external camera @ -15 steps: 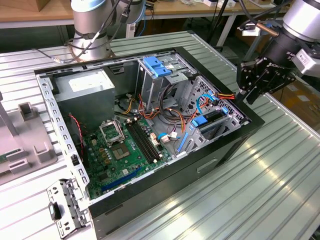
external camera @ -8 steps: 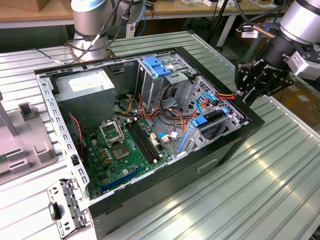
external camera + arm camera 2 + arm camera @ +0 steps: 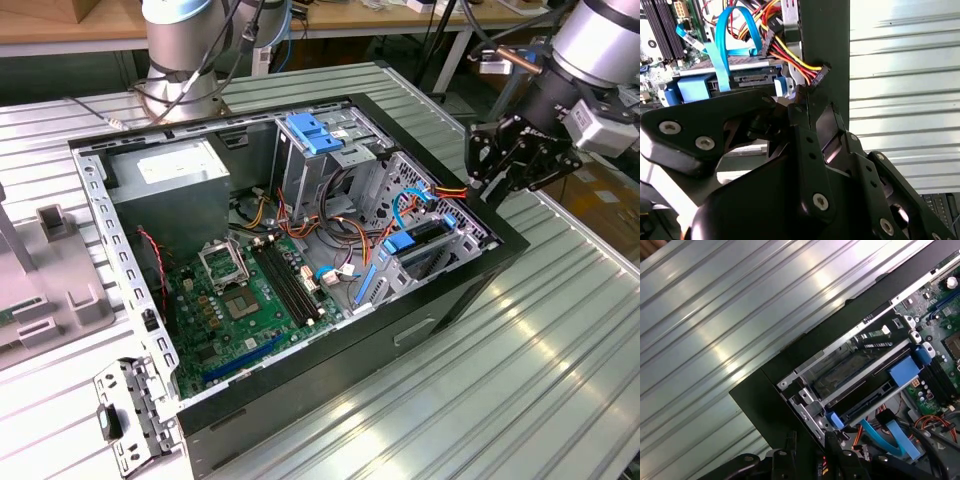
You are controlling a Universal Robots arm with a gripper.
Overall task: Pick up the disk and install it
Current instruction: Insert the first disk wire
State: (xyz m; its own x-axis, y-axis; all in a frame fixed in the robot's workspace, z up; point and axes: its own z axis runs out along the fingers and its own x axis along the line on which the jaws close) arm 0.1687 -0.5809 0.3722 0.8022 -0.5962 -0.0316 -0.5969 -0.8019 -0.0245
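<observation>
One high wide camera, two riding close on the wrist.
Exterior view looks down across the open computer case (image 3: pixel 300 250); both wrist views peer closely at its drive bay (image 3: pixel 865 375) corner.

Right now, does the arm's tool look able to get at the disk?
Probably only partly: the tool hangs close by at the case wall, but the disk sits inside its metal cage, with cables crossing its exposed end.

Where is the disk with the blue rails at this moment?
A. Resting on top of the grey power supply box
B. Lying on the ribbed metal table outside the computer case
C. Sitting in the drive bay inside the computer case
C: the disk sits in the drive bay at the case's edge, its blue rails showing in both wrist views, with the pincer close beside that corner of the computer case.
</observation>
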